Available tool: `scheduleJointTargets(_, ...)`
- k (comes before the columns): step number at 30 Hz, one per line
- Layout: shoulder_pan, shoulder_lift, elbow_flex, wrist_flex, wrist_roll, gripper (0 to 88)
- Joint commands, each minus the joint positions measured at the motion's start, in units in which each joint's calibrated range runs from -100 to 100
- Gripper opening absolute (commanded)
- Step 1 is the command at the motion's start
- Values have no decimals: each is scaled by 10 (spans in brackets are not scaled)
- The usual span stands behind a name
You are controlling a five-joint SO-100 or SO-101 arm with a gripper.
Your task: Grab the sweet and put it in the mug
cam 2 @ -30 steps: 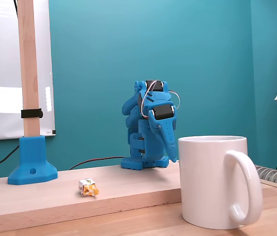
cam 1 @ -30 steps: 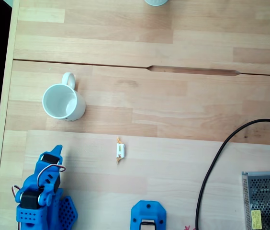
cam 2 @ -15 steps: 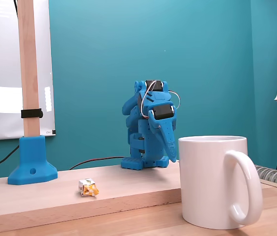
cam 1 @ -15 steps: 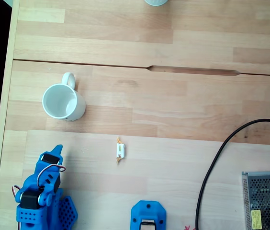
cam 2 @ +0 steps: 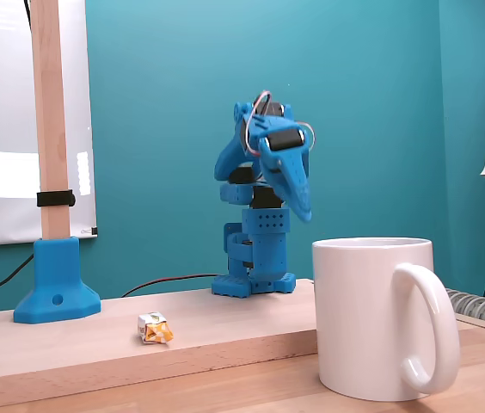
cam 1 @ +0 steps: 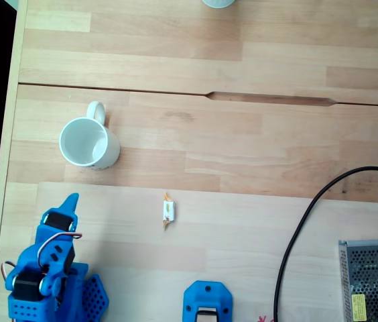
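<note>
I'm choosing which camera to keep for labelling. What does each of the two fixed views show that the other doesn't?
A fixed view adds the metal mesh box, the black cable and the inside of the mug, which looks empty. Another fixed view adds the teal wall, the wooden post and how high the arm is raised. Both fixed views share the mug, the sweet lying on the table apart from it, and the blue arm.

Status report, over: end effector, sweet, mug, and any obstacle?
End effector raised off the table, holding nothing, open or shut unclear. Sweet lies on the wood, untouched, apart from the mug. Mug upright. Nothing between them.
</note>
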Motion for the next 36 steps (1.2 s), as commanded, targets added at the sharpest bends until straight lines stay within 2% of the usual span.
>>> scheduleJointTargets(1,44,48,-99,2,-16,68)
scheduleJointTargets(9,205,67,-154,11,-99,58)
scheduleJointTargets(17,336,74,-119,110,-147,67)
scheduleJointTargets(23,346,163,-109,121,-162,68)
scheduleJointTargets(32,354,344,-185,128,-174,68)
scheduleJointTargets(36,355,403,-221,128,-174,100)
